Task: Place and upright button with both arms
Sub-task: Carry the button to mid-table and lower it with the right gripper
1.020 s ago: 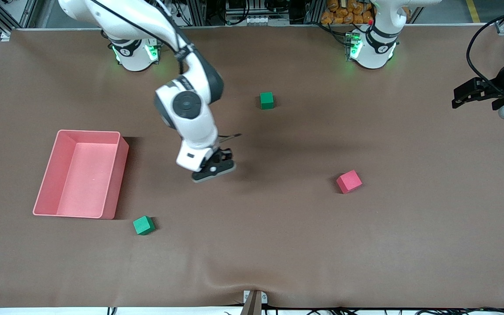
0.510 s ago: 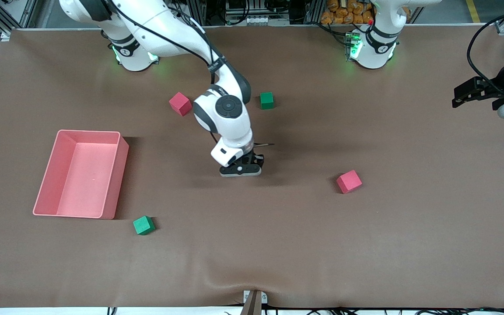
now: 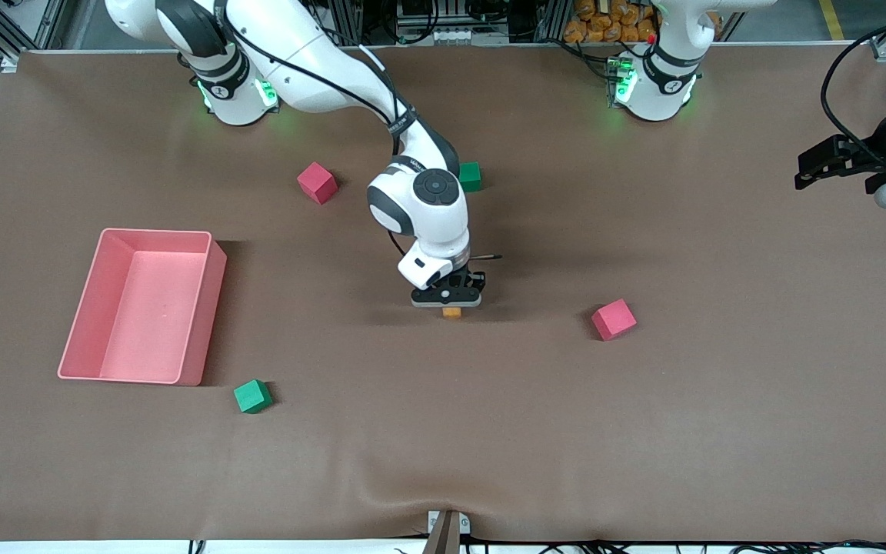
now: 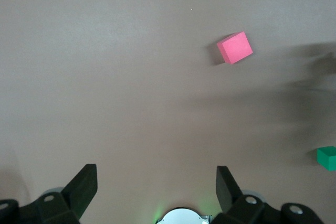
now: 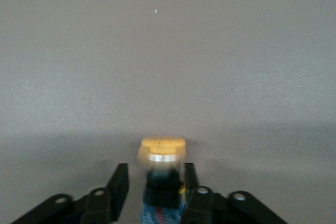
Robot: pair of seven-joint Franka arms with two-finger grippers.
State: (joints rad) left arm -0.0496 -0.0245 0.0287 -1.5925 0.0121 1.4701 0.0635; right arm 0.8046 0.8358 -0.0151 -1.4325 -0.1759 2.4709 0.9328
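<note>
The button (image 3: 451,312), with an orange round cap on a black body, sits between the fingers of my right gripper (image 3: 449,302), low over the middle of the table. In the right wrist view the button (image 5: 163,148) points its cap away from the wrist, and the right gripper (image 5: 156,169) is opening around its black body. My left gripper (image 3: 806,171) waits open and empty above the table's edge at the left arm's end. In the left wrist view its fingers (image 4: 84,184) stand wide apart with nothing between them.
A pink bin (image 3: 81,338) stands toward the right arm's end. A pink cube (image 3: 317,182) and a green cube (image 3: 472,175) lie near the bases. Another pink cube (image 3: 614,319) and green cube (image 3: 252,396) lie nearer the camera. The pink cube (image 4: 234,47) shows in the left wrist view.
My right arm has swung toward the left arm's end of the table with the button, uncovering the pink cube near the bases. The left arm has not moved.
</note>
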